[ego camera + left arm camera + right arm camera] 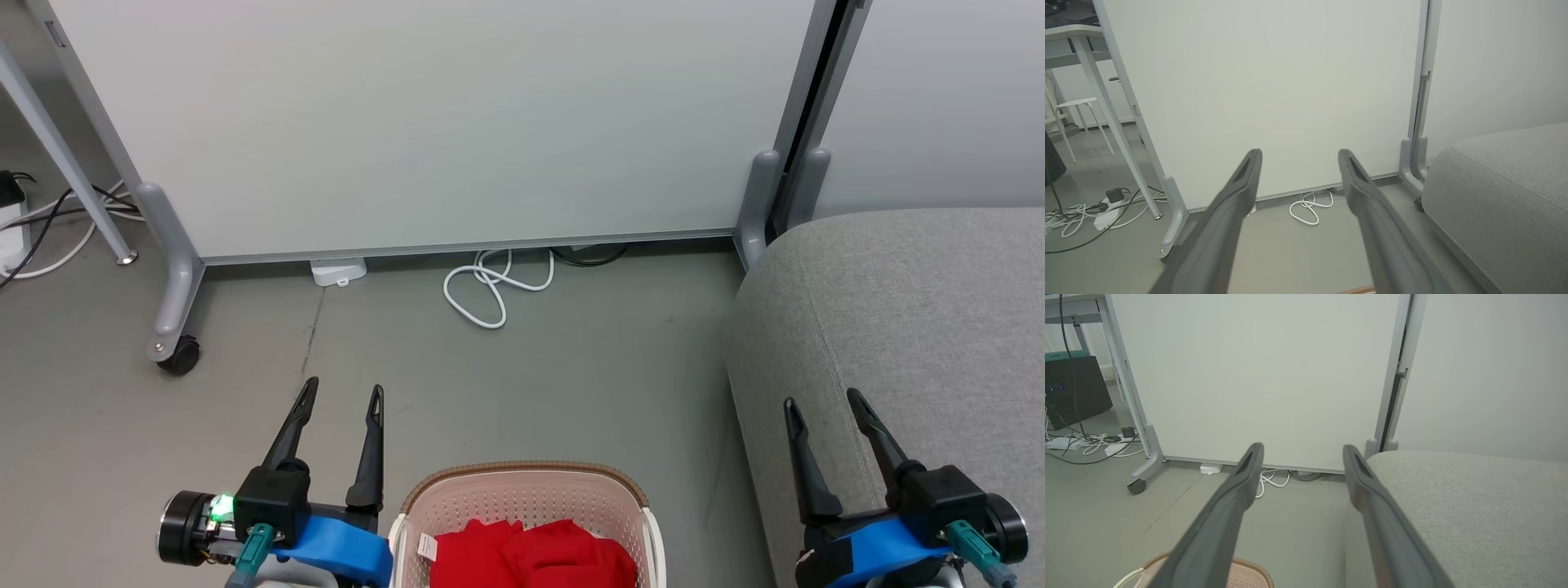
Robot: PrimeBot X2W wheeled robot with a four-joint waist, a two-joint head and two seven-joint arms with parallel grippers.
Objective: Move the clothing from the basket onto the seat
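My left gripper [344, 384] hangs just left of the basket [522, 470], its two dark fingers spread wide with nothing between them. My right gripper [820, 397] is farther off on the basket's right, just as wide apart and just as empty. The clothing [531, 557] lies bunched inside the basket, red folds against the perforated wall, with a paper label [426, 545] at the basket's inner left side. The grey seat [914, 310] stands to the right of the basket, with bare floor between them. Beyond the basket a white cable [490, 290] lies coiled.
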